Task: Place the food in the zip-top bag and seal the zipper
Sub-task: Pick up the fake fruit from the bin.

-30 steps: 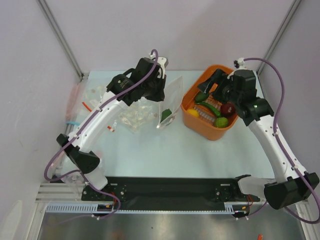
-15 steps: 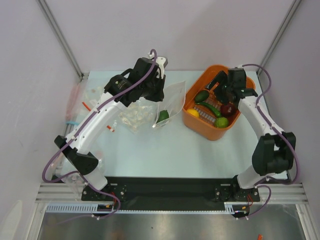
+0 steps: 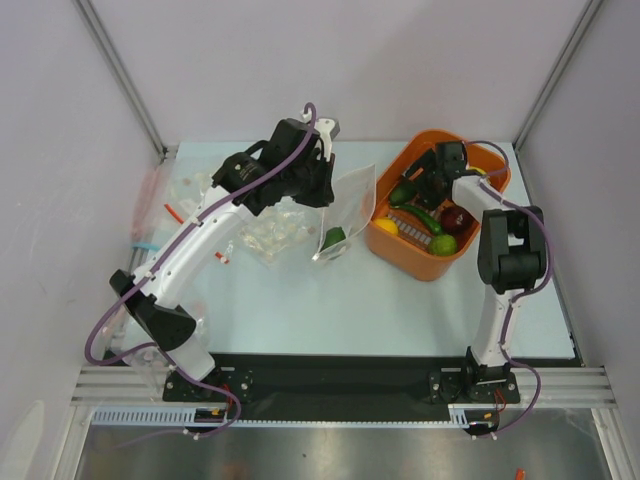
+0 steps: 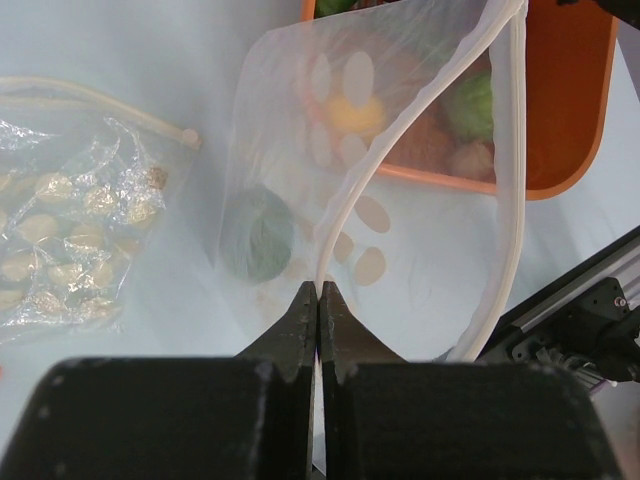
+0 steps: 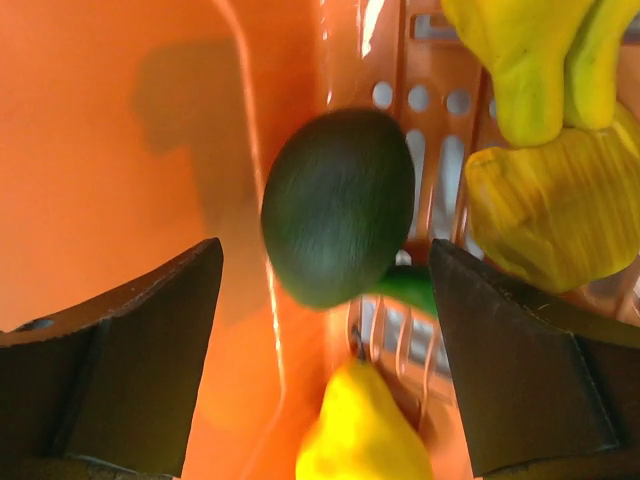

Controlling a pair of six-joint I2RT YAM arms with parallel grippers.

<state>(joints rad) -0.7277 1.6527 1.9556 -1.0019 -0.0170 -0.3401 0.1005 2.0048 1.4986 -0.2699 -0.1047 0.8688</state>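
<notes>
My left gripper (image 4: 318,292) (image 3: 323,193) is shut on the zipper (image 4: 345,210) edge of the dotted zip-top bag (image 4: 300,130) (image 3: 348,205) and holds its mouth lifted open toward the basket. One round green piece of food (image 4: 255,235) (image 3: 333,237) lies inside the bag. My right gripper (image 5: 325,262) (image 3: 421,182) is open, down in the orange basket (image 3: 400,255). Its fingers stand either side of the dark green avocado (image 5: 338,205) (image 3: 403,194) without touching it. A lemon (image 5: 360,432), a green chili (image 5: 410,285) and the banana (image 5: 530,60) lie around it.
The basket (image 5: 120,150) also holds a dark red apple (image 3: 455,217) and a lime (image 3: 445,243). A crumpled clear bag with pale contents (image 4: 70,240) (image 3: 268,235) lies left of the dotted bag. More clear bags (image 3: 185,190) lie at the far left. Walls enclose the table.
My right arm has folded in, and its gripper has sunk lower into the basket over the avocado, its jaws a little wider. The left gripper still holds the bag, which swung slightly.
</notes>
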